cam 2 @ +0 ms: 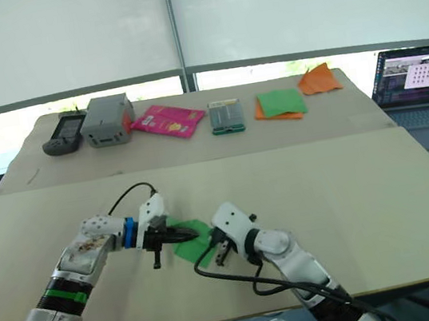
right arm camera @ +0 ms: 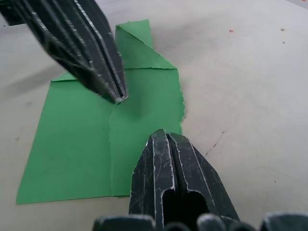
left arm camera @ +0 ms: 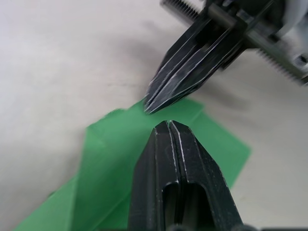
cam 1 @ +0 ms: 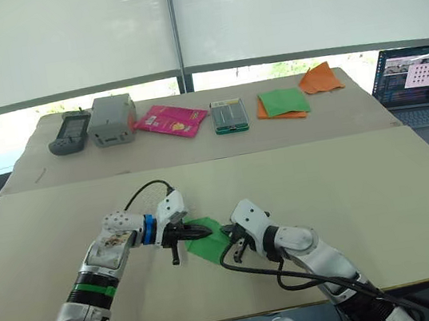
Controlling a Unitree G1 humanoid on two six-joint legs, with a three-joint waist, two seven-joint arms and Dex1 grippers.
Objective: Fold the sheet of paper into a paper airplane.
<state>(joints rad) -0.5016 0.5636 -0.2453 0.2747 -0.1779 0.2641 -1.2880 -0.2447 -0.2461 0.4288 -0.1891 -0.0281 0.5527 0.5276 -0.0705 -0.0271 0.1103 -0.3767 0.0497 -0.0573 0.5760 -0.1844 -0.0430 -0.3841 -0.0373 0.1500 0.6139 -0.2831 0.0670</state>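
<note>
**Both my pincers closed just above the folded green paper**

The sheet of paper [right arm camera: 96,144] lies flat on the near table [cam 1: 348,189], partly folded, with a crease down its middle and a small triangular flap turned over at one corner. In my head view it sits low and just left of centre, between my two arms.

My left gripper [left arm camera: 168,126] comes in from nine o'clock, its two black fingers pressed together with no gap, the tip hovering above the paper near the centre crease. It grasps nothing. My right gripper [right arm camera: 161,134] comes in from about four o'clock, fingers likewise closed flat against each other, tip over the paper's near edge, pinching nothing. The two tips point at each other, very near but apart.

At twelve o'clock, on the far table [cam 1: 196,143], stand a grey handheld device [cam 1: 69,134], a grey box [cam 1: 111,119], a pink packet [cam 1: 171,121], a small green-edged case [cam 1: 230,115], a green-and-orange stack of sheets [cam 1: 283,103] and an orange pointed paper piece [cam 1: 319,78]. A laptop [cam 1: 421,85] sits at two o'clock.
</note>
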